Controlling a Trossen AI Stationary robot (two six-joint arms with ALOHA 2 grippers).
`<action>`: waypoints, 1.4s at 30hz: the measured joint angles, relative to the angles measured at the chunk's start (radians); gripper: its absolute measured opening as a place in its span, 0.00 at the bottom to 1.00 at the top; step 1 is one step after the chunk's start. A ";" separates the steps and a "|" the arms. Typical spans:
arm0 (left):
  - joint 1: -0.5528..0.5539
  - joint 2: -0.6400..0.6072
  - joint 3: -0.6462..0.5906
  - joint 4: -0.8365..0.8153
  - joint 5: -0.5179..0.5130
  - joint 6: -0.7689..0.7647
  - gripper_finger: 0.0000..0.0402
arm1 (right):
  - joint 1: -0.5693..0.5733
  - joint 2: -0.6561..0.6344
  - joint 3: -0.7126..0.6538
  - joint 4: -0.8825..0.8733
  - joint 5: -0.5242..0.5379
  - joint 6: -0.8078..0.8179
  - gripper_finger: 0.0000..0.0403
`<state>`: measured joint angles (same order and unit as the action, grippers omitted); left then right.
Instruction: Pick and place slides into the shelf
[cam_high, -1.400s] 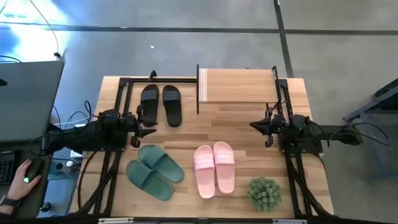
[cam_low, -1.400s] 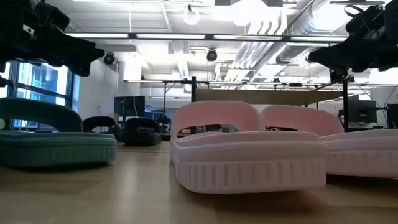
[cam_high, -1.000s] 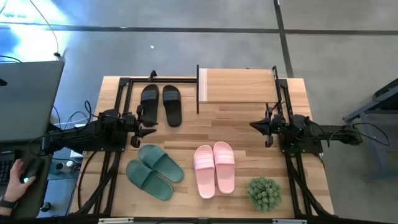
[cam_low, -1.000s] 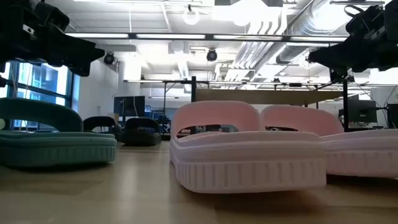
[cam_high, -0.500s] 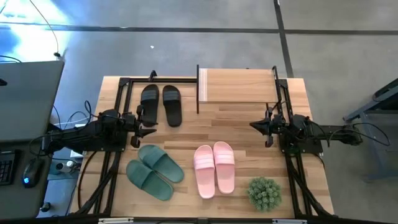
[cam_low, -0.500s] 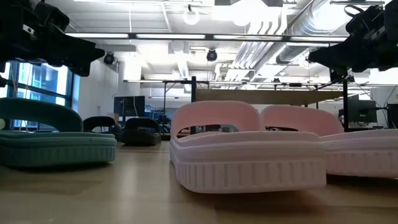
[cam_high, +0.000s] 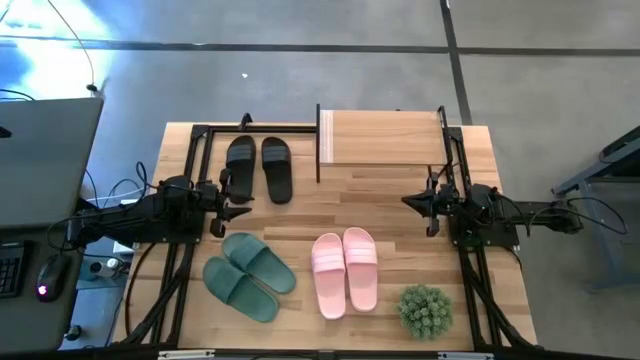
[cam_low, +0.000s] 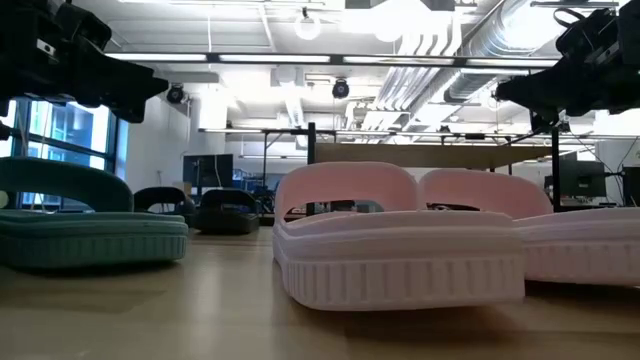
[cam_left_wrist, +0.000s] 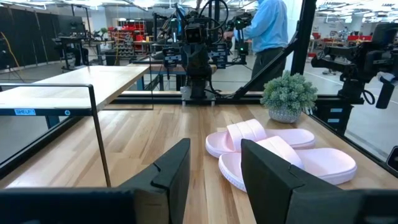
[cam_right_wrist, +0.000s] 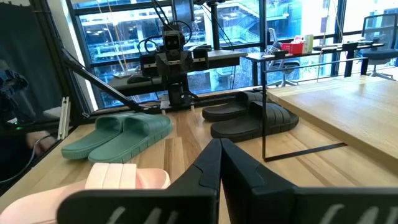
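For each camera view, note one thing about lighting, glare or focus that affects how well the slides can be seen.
High view: even light, pink slides sharp. Low view: bright ceiling lights behind; the pink slides fill the frame, the black slides are dim and small. Left wrist view: own fingers blurred, the slides clear. Right wrist view: bright windows backlight the green slides.

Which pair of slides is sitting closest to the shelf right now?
The black slides, lying just left of the shelf at the table's far side; the green and pink pairs sit farther away, toward the front.
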<state>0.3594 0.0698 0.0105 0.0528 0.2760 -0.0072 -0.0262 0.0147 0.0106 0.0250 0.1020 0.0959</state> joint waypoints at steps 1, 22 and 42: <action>0.000 0.000 0.000 0.000 0.000 0.000 0.32 | 0.000 0.000 0.000 0.000 0.000 0.000 0.00; 0.000 0.000 0.000 0.000 0.000 0.000 0.32 | 0.000 0.000 0.000 0.000 0.000 0.000 0.00; 0.000 0.000 0.000 0.028 -0.002 -0.039 0.32 | 0.000 0.000 0.000 0.011 0.002 0.084 0.00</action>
<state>0.3594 0.0696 0.0109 0.0807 0.2742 -0.0458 -0.0263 0.0147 0.0101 0.0355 0.1039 0.1798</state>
